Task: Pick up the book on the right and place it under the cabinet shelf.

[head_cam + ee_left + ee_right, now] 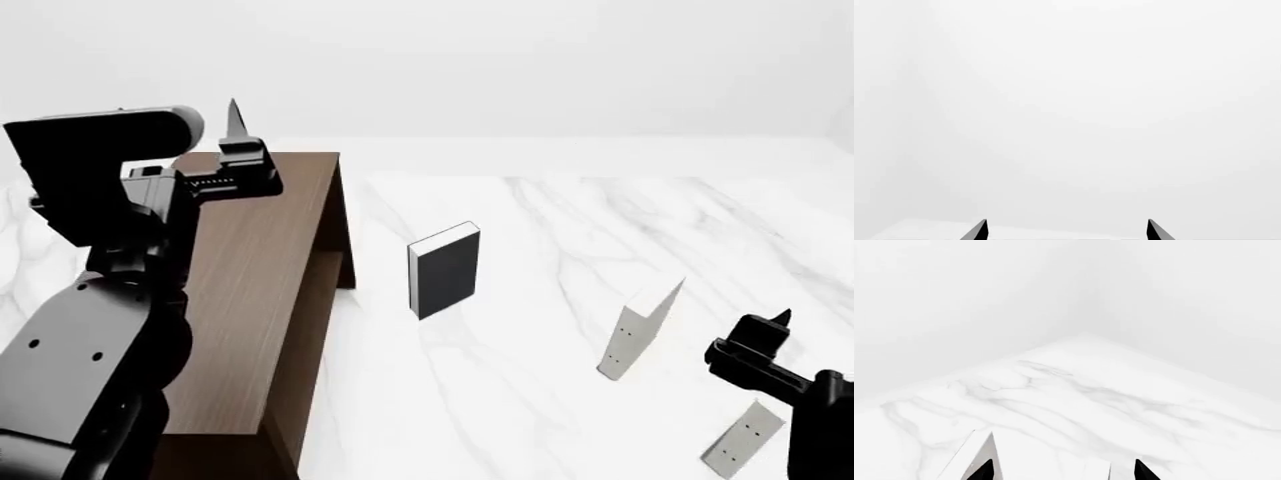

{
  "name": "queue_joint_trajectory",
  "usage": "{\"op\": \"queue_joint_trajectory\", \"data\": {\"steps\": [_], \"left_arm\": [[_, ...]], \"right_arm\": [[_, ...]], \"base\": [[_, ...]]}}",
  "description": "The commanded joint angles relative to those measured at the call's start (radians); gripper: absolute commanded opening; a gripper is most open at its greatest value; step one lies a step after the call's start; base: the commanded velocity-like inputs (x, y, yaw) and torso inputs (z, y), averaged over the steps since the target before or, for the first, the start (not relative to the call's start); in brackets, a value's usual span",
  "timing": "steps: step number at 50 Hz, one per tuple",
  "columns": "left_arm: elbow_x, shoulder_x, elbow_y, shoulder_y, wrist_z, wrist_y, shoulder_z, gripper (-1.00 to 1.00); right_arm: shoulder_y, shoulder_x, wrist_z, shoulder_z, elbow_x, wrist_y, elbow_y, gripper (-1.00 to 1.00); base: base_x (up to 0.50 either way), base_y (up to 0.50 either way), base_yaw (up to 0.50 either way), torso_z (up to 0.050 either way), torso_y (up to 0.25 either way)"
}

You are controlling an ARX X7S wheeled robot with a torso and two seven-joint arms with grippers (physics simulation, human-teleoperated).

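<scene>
the thin pale-grey book (pixel 742 438) stands at the near right of the white marble table (pixel 561 340), just beside the empty, parted right gripper (pixel 1061 475); the left gripper (pixel 1066 232) is likewise spread and empty above the tall dark-brown wooden cabinet (pixel 260 290).

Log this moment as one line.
right gripper: open, near white book | left gripper: open, raised above cabinet | book not grasped

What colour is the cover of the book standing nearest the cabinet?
Black, with white page edges: the black-covered book, clearest in the head view.
</scene>
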Motion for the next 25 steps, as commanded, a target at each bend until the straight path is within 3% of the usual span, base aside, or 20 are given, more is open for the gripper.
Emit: {"op": "queue_joint_trajectory", "data": {"steps": [1, 25], "left_arm": [[-0.005, -0.003, -0.003, 0.007, -0.002, 0.007, 0.004, 1.00], [-0.015, -0.012, 0.003, 0.000, -0.010, 0.001, 0.014, 1.00]], "right_arm": [[-0.067, -0.048, 0.047, 0.013, -0.006, -0.011, 0.009, 1.00], [-0.141, -0.042, 0.118, 0.009, 0.003, -0.187, 0.175, 1.00]], "base": [[0.00, 0.00, 0.00, 0.000, 0.000], [0.00, 0.00, 0.00, 0.000, 0.000]]}}
